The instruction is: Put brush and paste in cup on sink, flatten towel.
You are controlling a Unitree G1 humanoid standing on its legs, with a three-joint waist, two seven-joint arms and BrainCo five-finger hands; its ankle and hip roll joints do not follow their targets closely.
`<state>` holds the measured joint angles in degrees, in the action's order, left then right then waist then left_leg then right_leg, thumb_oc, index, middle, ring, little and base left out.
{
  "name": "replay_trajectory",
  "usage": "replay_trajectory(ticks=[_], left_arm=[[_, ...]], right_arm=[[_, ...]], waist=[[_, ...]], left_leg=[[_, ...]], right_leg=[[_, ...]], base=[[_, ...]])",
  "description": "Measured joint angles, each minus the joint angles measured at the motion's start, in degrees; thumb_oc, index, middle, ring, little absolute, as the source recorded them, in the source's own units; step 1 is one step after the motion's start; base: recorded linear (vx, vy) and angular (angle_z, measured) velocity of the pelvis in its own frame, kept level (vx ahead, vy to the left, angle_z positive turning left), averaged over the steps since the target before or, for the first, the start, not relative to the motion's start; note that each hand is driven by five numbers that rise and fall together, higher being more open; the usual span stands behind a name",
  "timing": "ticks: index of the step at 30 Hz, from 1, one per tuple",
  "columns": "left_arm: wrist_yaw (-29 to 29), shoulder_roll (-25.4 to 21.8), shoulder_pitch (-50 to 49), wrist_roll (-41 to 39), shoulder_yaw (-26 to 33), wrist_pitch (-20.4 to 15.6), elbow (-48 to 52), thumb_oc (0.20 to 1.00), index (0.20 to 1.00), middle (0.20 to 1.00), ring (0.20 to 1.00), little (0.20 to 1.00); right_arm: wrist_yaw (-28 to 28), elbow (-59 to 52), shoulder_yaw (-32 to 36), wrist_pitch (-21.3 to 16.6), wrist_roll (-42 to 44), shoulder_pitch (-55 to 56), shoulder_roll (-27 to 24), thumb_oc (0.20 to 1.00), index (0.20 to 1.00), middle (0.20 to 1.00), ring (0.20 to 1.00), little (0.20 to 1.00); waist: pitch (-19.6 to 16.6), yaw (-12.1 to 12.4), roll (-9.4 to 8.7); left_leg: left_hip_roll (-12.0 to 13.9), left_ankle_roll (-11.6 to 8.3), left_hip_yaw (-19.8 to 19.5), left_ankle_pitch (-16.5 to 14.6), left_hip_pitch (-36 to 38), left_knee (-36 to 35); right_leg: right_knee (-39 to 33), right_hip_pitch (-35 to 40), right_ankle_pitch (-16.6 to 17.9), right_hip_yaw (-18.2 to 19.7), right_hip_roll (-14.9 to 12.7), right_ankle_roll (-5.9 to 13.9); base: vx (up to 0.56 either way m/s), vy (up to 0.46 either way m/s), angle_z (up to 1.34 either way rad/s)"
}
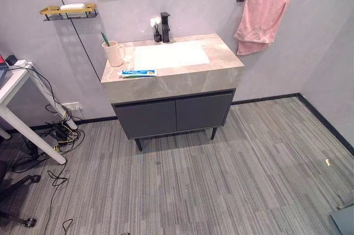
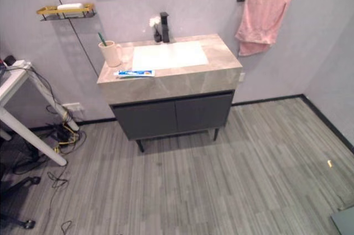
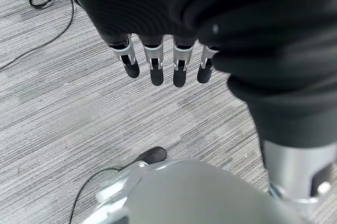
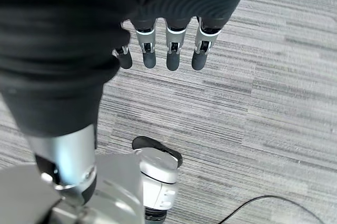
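Silver fingers [image 3: 152, 66] of the left hand [image 3: 158, 2] hang straight and slightly apart over the grey floor [image 3: 52, 103], holding nothing. The right hand [image 4: 174, 2] is the same, fingers [image 4: 172, 50] loose and empty. On the stone sink counter [image 1: 177, 77] the toothpaste [image 1: 138, 73] lies flat, long axis along the front edge. The toothbrush [image 1: 105, 38] stands tilted in the cup [image 1: 115, 53], its lower part hidden. The pink towel [image 1: 259, 20] hangs bunched on its bar.
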<state>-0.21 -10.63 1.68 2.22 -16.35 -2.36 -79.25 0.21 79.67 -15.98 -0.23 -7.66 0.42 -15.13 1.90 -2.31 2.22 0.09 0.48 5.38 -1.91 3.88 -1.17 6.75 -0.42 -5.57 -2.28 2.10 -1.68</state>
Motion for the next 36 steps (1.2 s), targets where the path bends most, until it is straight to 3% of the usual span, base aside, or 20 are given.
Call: replay_trajectory(ticks=[5,19,36], left_arm=[[0.0,0.2,-0.6,-0.3,0.4,-0.1,0.3,1.0,1.0,1.0,1.0,1.0],[-0.4,0.3,-1.3,-1.1,0.2,0.0,-0.1,1.0,1.0,1.0,1.0,1.0],[-0.1,-0.3,-0.6,-1.2,0.4,0.0,-0.1,1.0,1.0,1.0,1.0,1.0]], right_arm=[[-0.1,0.2,0.1,0.0,0.0,-0.2,-0.1,1.0,1.0,1.0,1.0,1.0],[1.3,0.5,1.3,0.0,1.4,-1.1,-1.2,1.0,1.0,1.0,1.0,1.0],[1.3,0.6,0.5,0.0,1.2,0.3,-0.3,1.0,1.0,1.0,1.0,1.0]], waist=[[0.0,0.0,0.95],[-1.6,0.3,1.28],[0.0,0.4,-0.81]], left_leg=[[0.0,-0.18,-0.1,0.2,0.1,0.0],[0.1,-0.35,-1.5,0.3,1.2,-0.9],[0.3,-0.39,-0.9,0.3,1.0,-1.1]], right_leg=[[-0.3,0.5,0.1,-0.2,0.0,-0.12],[-2.1,2.1,0.3,-1.4,0.1,-0.16],[-1.7,1.5,0.0,-1.0,0.3,-0.12]], base=[[0.02,0.004,0.01],[0.02,-0.002,0.05],[0.01,0.001,-0.01]])
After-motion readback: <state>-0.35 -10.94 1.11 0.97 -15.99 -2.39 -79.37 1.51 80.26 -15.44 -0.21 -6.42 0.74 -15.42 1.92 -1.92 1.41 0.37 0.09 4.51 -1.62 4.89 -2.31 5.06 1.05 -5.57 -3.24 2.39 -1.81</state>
